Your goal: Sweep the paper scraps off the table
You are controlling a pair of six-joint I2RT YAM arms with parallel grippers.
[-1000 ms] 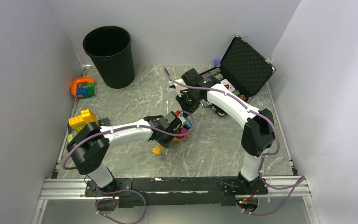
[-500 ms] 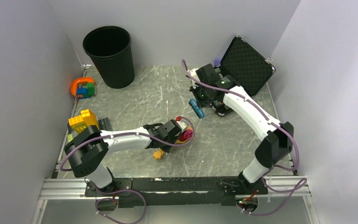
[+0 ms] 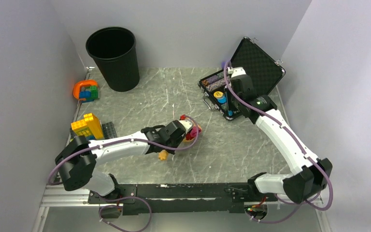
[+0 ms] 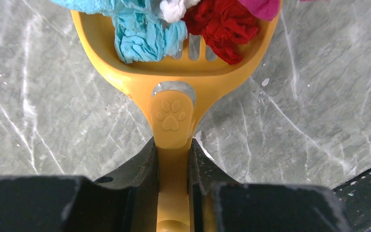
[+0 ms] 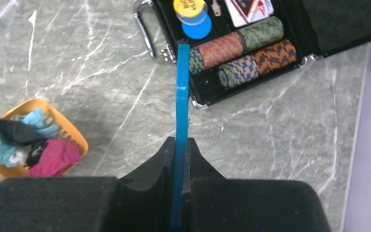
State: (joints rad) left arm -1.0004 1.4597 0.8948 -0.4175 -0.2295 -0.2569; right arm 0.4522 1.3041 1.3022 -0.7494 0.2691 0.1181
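A yellow scoop (image 4: 174,77) holds paper scraps, among them a teal wad (image 4: 140,36) and a red wad (image 4: 222,24). My left gripper (image 4: 173,145) is shut on the scoop's handle, low over the middle of the table (image 3: 140,96). From above, the scraps (image 3: 192,131) show just past the left gripper (image 3: 174,133). My right gripper (image 5: 178,142) is shut on a thin blue scraper (image 5: 182,96), seen edge-on. It hangs by the open case at the back right, where the right gripper (image 3: 232,94) points down. The loaded scoop (image 5: 72,133) lies to its left.
A black bin (image 3: 112,57) stands at the back left. An open black case (image 3: 258,63) with rolls of poker chips (image 5: 251,53) sits at the back right. Toy bricks (image 3: 86,124) and an orange piece (image 3: 85,90) lie along the left edge.
My right arm has swung from the table's middle out to the right, carrying the blue scraper over to the case. The left arm with the scoop has shifted only slightly.
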